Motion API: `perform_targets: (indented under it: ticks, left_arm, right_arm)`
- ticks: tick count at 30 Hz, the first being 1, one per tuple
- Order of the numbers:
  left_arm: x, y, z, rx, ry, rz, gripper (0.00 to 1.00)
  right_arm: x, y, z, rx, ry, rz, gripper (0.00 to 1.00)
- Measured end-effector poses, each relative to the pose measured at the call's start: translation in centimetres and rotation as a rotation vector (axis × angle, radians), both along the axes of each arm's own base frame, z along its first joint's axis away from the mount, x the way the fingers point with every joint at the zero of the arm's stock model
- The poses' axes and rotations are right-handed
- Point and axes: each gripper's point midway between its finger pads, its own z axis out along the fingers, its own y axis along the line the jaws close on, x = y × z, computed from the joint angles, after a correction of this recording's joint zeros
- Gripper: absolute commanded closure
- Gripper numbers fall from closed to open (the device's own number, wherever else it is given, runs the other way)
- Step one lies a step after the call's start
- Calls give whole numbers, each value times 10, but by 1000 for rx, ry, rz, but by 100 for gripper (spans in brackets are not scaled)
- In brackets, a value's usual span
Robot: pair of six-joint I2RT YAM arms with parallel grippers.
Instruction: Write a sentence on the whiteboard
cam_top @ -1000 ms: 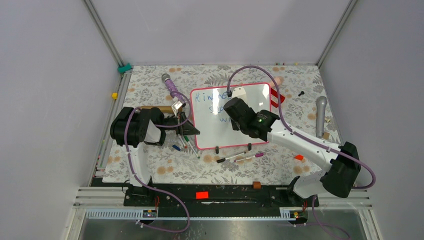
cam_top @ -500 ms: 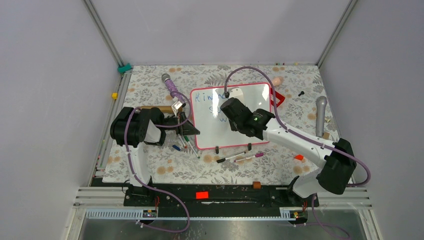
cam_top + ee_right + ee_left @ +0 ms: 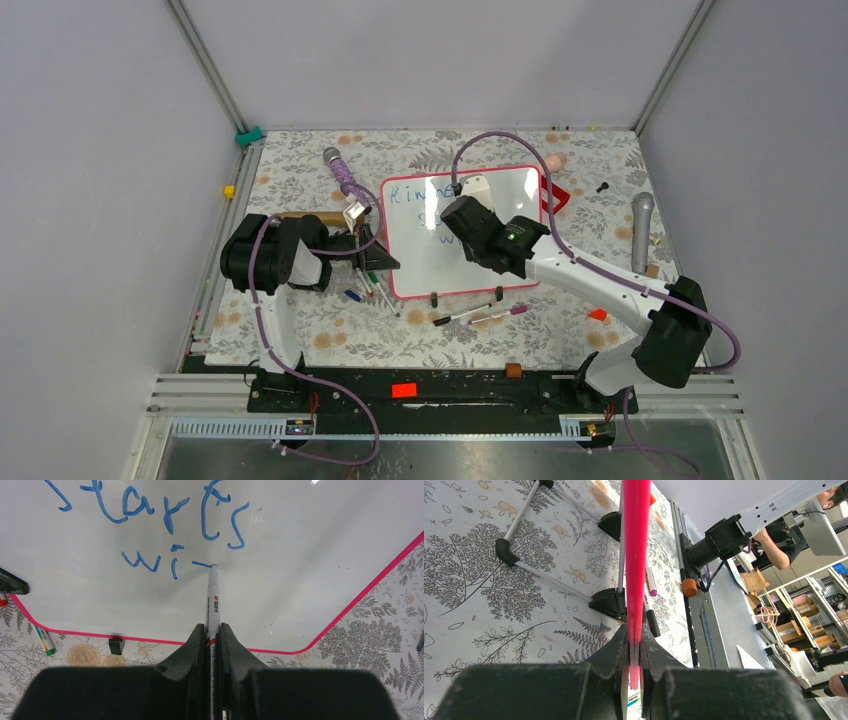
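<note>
A floral-print cloth [image 3: 300, 330] covers the table; plain grey walls close it in on three sides, and a black rail runs along the near edge, behind both arm bases.

The whiteboard [image 3: 430, 270] is propped above the cloth directly beneath the right gripper [image 3: 213, 630], with its left edge reaching the left gripper [image 3: 634, 645]; the left fingers are pressed together on the board's pink rim [image 3: 636, 555], pinching it; the right fingers are clamped on a white marker [image 3: 213, 595], whose tip touches the board just ahead of them.

Only the overhead view shows the whole layout: a grey microphone [image 3: 641, 230] well off to the right of the right gripper, a purple-handled one [image 3: 343, 175] beyond the left gripper, and loose pens [image 3: 470, 316] just beside the board's near edge; the writing there is too small to read.

The right wrist view makes the blue writing [image 3: 165, 510] legible, "starts" above "wi" and a short dash at the marker tip.

The left wrist view alone looks past the table to shelves of boxes [image 3: 794, 625] and a person [image 3: 784, 535].
</note>
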Motion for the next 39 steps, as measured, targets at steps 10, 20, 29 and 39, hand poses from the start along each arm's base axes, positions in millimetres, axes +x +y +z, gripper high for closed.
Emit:
perform_targets:
  ticks: [10,20,29,39]
  left_arm:
    - [0,0,0,0,0,0,100]
    - [0,0,0,0,-1,0,100]
    - [0,0,0,0,0,0,100]
    - [0,0,0,0,0,0,100]
  right_arm:
    - [1,2,6,20,-13,3,100]
    - [4,5,14,37,-32,8,100]
    - [8,10,13,41,-34,8,100]
    - [5,11,8,45,-19,12,100]
